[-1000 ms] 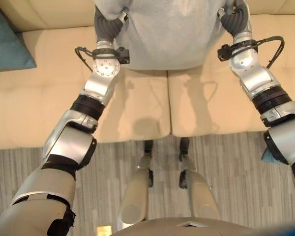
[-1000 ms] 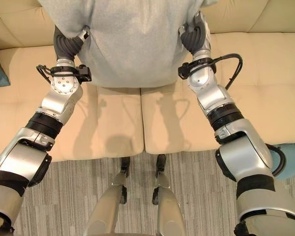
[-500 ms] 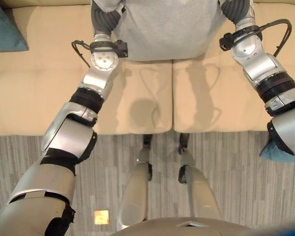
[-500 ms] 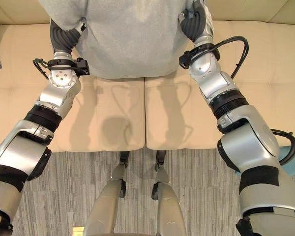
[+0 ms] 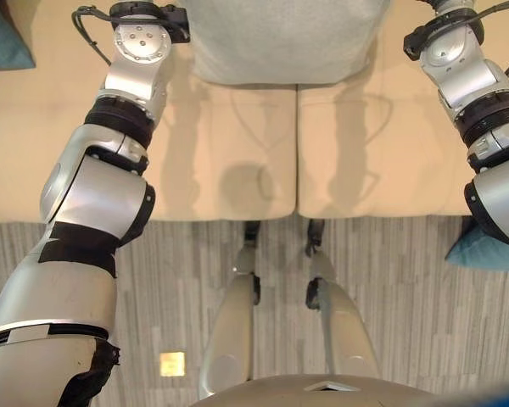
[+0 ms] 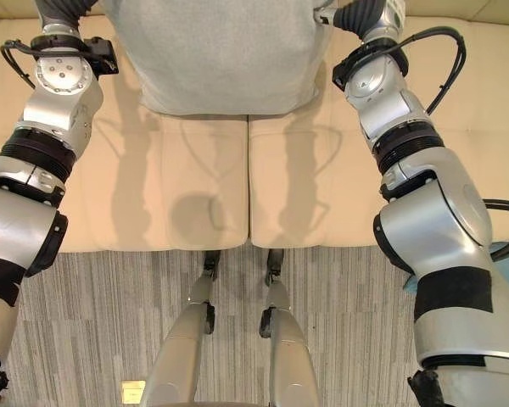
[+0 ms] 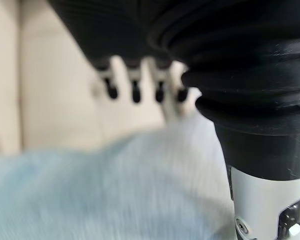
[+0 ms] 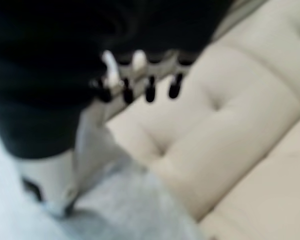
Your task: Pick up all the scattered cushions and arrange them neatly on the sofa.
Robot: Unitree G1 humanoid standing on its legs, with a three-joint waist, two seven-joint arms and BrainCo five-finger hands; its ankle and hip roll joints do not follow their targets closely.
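A grey cushion (image 6: pixel 216 55) is on the beige sofa (image 6: pixel 314 186) at 12 o'clock, released by the left hand (image 7: pixel 135 87) and the right hand (image 8: pixel 140 80).

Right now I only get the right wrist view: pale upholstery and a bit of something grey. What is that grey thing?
Observer: It is a large grey cushion, between the robot's two raised arms, on the cream sofa.
Operator: Are any other cushions lying around that it might go for?
Observer: Yes, a teal cushion lies on the striped carpet just in front of the sofa, by the robot's right arm.
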